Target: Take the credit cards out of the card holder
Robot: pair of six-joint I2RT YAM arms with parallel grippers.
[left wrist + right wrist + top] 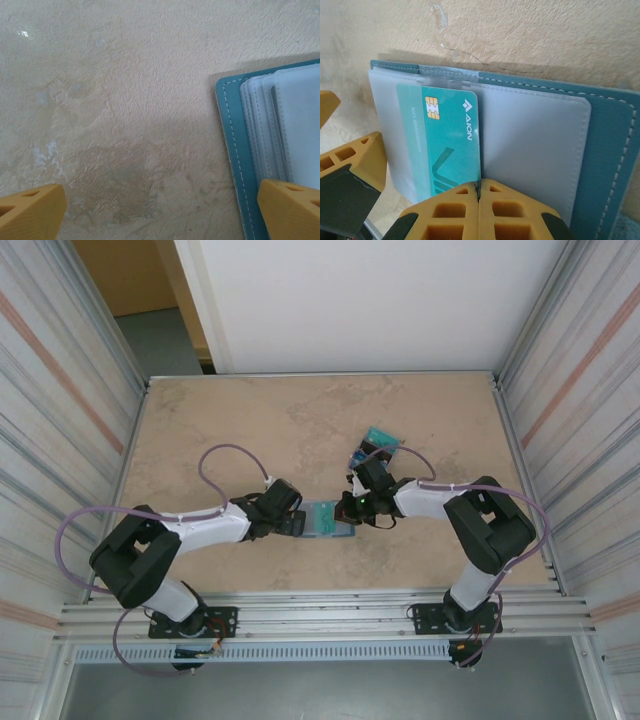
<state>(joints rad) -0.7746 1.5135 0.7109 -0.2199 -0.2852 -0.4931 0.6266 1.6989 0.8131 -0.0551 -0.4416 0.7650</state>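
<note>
Yellow fingers of the right gripper (479,192) pinch shut on the near edge of a teal card (445,135) sitting in a clear sleeve of the holder (610,150), which lies open on the table (250,420) between the two arms. The left gripper (160,210) hangs wide open, grasping nothing, one finger at the holder's stitched edge. A clean draw likely means pulling straight along the sleeve, with the holder pinned against dragging. Loose cards (381,438) lie just behind the right arm. The card reads "AION" beside a gold chip; a smaller line beginning "NO" is too faint to read.
</note>
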